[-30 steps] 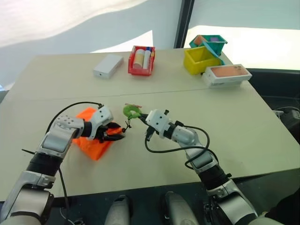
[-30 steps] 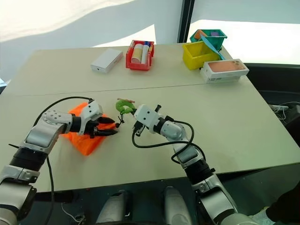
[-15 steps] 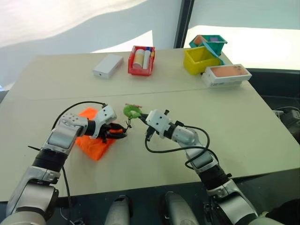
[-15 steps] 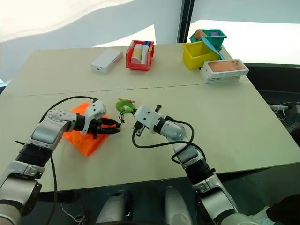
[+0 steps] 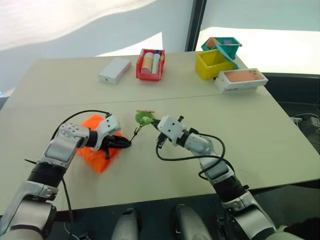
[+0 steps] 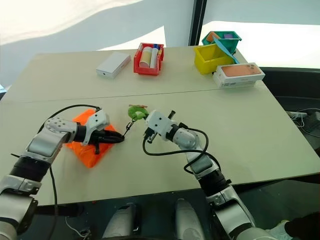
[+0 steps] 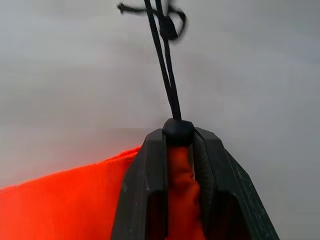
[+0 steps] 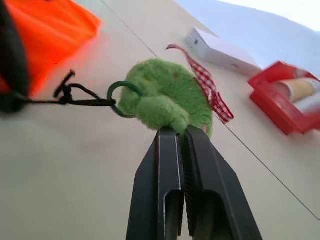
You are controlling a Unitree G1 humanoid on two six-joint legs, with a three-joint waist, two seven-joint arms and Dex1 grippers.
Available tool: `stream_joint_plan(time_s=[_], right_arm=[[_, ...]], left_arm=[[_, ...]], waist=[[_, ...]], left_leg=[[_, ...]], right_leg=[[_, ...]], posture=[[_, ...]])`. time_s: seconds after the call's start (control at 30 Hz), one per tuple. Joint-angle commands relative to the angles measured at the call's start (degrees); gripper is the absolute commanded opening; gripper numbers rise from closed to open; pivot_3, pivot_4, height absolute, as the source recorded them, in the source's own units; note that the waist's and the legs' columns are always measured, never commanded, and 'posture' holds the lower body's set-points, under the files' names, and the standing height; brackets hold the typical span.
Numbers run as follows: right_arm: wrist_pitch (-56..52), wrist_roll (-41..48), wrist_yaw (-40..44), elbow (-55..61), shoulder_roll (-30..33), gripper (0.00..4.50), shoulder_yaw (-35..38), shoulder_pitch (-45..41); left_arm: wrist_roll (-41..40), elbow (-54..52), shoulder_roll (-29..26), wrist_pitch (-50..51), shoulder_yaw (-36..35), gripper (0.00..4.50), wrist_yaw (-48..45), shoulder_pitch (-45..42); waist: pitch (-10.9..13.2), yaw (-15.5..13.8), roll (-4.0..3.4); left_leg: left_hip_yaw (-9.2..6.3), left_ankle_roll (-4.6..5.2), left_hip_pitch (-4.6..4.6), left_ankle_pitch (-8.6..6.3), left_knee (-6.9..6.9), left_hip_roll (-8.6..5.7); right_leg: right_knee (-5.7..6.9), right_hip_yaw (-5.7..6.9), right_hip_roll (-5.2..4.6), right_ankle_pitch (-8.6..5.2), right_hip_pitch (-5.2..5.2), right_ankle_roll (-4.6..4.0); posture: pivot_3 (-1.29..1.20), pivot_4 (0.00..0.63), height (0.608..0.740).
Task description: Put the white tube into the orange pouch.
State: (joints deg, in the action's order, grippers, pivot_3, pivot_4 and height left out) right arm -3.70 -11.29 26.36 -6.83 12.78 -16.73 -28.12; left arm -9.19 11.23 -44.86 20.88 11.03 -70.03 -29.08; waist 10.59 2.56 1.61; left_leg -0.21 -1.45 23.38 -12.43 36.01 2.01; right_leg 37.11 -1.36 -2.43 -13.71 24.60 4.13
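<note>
Surface: pale beige table (image 5: 260,135) with a seam across its middle; white wall and a dark upright post behind it.
Far edge: flat white box (image 5: 115,70), red bin (image 5: 151,64) with bottles, yellow bin (image 5: 214,63), teal bin (image 5: 222,46), and a boxed item (image 5: 242,80) with a peach top.
Orange pouch: orange pouch (image 5: 95,142) lies near the table's front left, its black cord (image 5: 136,132) running taut to the green ring (image 5: 144,118).
Left end effector: left end effector (image 7: 178,137) is clenched on the pouch's gathered mouth, at the cord stopper.
Right end effector: right end effector (image 8: 182,131) is clamped on the fuzzy green ring.
Change: a second ago the left fingers stood spread at the pouch's edge; the cord hung slacker then.
Hard to tell: which item in the red bin is the white tube cannot be made out.
</note>
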Motion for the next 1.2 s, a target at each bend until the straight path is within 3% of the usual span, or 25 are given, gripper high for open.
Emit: stream_joint_plan(time_s=[0.03, 0.27, 0.3, 0.4, 0.5, 0.53, 0.7, 0.8, 1.07, 1.2], right_arm=[[-1.04, -0.92, -2.55, 1.66, 0.98, 0.00, 2.59, -0.59], [-3.00, -0.85, -1.18, 1.98, 0.88, 0.00, 1.54, -0.34], [-3.36, -0.28, -0.36, 2.31, 0.73, 0.00, 1.32, -0.25], [-3.41, 0.15, 2.61, 3.97, 1.20, 0.97, -0.25, 0.38], [-2.74, 2.34, 6.00, 6.57, 1.83, 2.58, -0.57, 2.47], [-2.34, 2.91, 7.17, 7.50, 2.57, 3.02, -0.54, 3.38], [-1.88, 8.22, 10.95, 11.55, 5.83, 3.02, 3.19, 8.39], [-3.33, 14.38, 13.90, 13.55, 7.99, 3.02, 7.52, 11.86], [-8.32, 27.80, 20.52, 11.99, 11.50, 3.02, 15.93, 15.72], [-9.00, 29.10, 20.71, 10.16, 11.45, 3.02, 16.99, 14.30]], left_arm=[[0.15, -1.10, -2.83, -0.62, -2.11, 0.20, -0.69, 2.51], [-1.85, -3.39, -3.91, -0.24, -4.87, 0.20, -0.70, 6.15], [-2.75, -3.93, -3.84, 0.53, -5.34, 1.24, -1.11, 6.57], [-6.01, -7.05, -3.35, 3.26, -8.82, 2.55, 0.44, 8.82], [-9.35, -10.55, -1.62, 4.42, -15.99, 4.11, 6.25, 11.90], [-11.74, -11.89, -0.74, 5.88, -19.23, 4.12, 8.05, 13.03], [-18.75, -18.17, 2.84, 8.93, -32.81, 4.12, 15.39, 21.46], [-18.79, -19.82, 5.39, 7.69, -39.54, 4.12, 21.68, 26.89], [-14.37, -21.44, 13.37, -0.15, -44.58, 4.12, 33.21, 38.83], [-15.93, -23.43, 15.53, -0.59, -44.16, 4.12, 34.22, 42.27]], waist=[[0.00, -0.01, 0.00], [0.00, -0.07, -0.01], [0.00, -0.01, -0.01], [0.01, 0.02, -0.01], [0.01, -0.01, -0.01], [0.01, -0.08, -0.01], [0.01, -0.14, 0.00], [0.01, -0.19, 0.00], [0.01, -0.42, 0.03], [0.00, -0.39, 0.04]], left_leg=[[0.00, 0.00, 0.00, 0.00, 0.00, -0.01], [0.01, 0.00, 0.00, 0.00, 0.00, 0.00], [0.01, 0.00, 0.00, 0.00, 0.00, 0.00], [0.01, 0.01, 0.00, 0.00, -0.01, 0.01], [0.00, 0.01, 0.01, 0.00, -0.03, 0.02], [0.00, 0.01, 0.00, 0.00, -0.03, 0.02], [0.00, 0.00, 0.03, -0.01, 0.00, 0.00], [-0.01, 0.00, 0.02, -0.01, 0.01, -0.02], [0.04, -0.02, -0.03, -0.02, 0.03, -0.02], [0.03, -0.03, -0.02, -0.03, 0.04, -0.02]], right_leg=[[0.00, 0.00, 0.00, 0.00, 0.00, 0.00], [-0.01, 0.00, -0.01, -0.01, 0.00, -0.02], [-0.01, 0.00, -0.01, -0.01, 0.00, -0.02], [-0.01, 0.00, -0.01, -0.02, 0.00, -0.01], [-0.01, 0.01, -0.01, -0.02, 0.01, -0.01], [-0.01, 0.00, -0.01, -0.02, 0.01, -0.01], [-0.03, 0.02, -0.09, -0.03, 0.00, 0.01], [-0.04, 0.02, -0.13, -0.04, -0.02, 0.00], [-0.16, 0.01, -0.23, -0.05, -0.10, -0.06], [-0.19, 0.02, -0.24, -0.04, -0.10, -0.08]], posture=[[0.00, 0.150, 0.740], [0.00, 0.150, 0.740], [0.00, 0.150, 0.740], [0.00, 0.150, 0.740], [0.00, 0.150, 0.740], [0.00, 0.150, 0.740], [0.00, 0.150, 0.740], [0.00, 0.150, 0.740], [0.00, 0.150, 0.740], [0.00, 0.150, 0.740]])
